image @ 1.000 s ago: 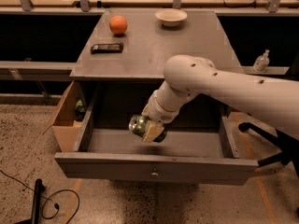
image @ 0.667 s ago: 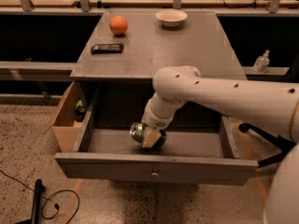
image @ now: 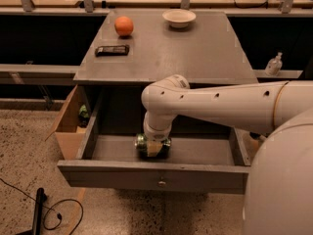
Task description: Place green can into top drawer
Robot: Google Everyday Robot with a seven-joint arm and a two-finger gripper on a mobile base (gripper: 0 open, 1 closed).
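The top drawer [image: 112, 174] of the grey cabinet is pulled open, its small round knob [image: 161, 183] centred on the front panel. The green can [image: 142, 145] lies on its side on the drawer floor, near the front and left of centre. My gripper [image: 153, 147] reaches down into the drawer from the white arm [image: 210, 104] and is opening around the can, with a beige finger [image: 154, 149] across its front. The arm's wrist hides the can's top.
On the cabinet top [image: 195, 58] are an orange [image: 124, 25], a white bowl [image: 179, 17] and a flat black bar [image: 112, 49]. A tan cardboard box [image: 66, 129] stands left of the drawer. A black cable [image: 49, 214] lies on the floor. A small bottle [image: 275, 63] stands at the right.
The arm has lowered the green can from above the drawer down to the drawer floor and shifted it slightly left and forward. The gripper has let go of it.
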